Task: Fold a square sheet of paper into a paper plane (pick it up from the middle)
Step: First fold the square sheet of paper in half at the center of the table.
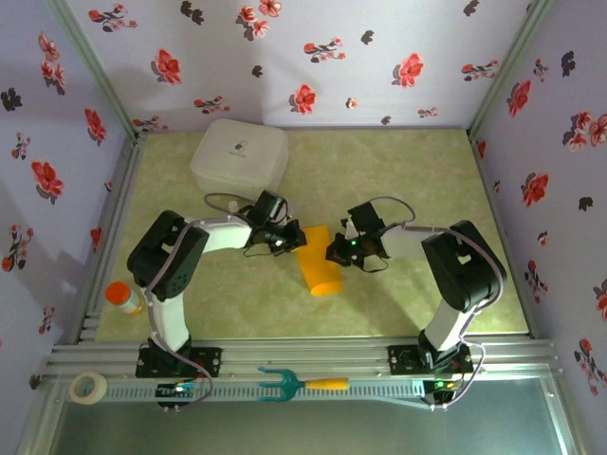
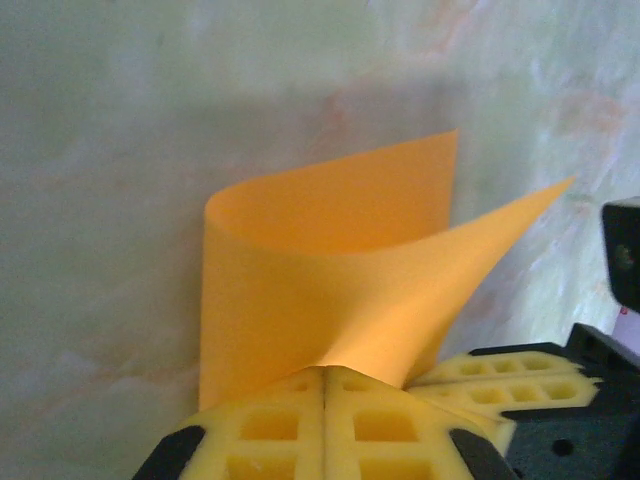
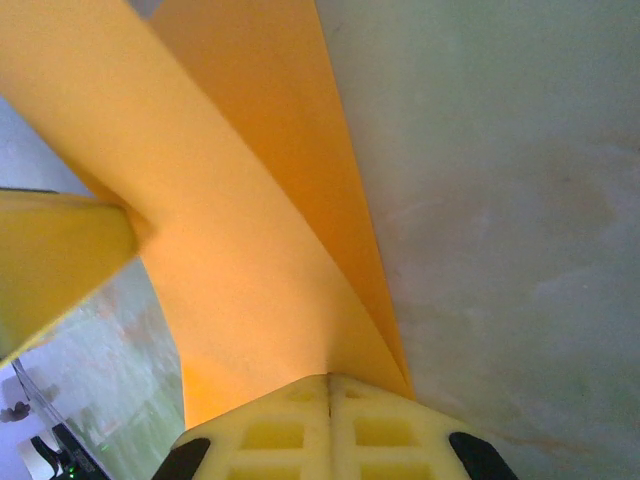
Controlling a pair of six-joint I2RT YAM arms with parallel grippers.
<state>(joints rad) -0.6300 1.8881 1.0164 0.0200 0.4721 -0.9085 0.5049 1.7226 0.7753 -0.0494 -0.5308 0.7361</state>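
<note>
Paper [image 1: 320, 268] sits at the centre of the table [image 1: 398, 180], curled into a loose loop with no crease yet. Left gripper [image 2: 325, 375] and right gripper [image 3: 328, 378] are each clenched on an edge, probably bringing 2 edges together for the 1st fold. Alignment unclear.

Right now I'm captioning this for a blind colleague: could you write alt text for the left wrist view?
The left gripper, yellow fingers shut, pinches the near edge of the orange-yellow paper, which curls up into an open loop over the pale green table. At lower right, the right gripper pinches the same sheet.
</note>
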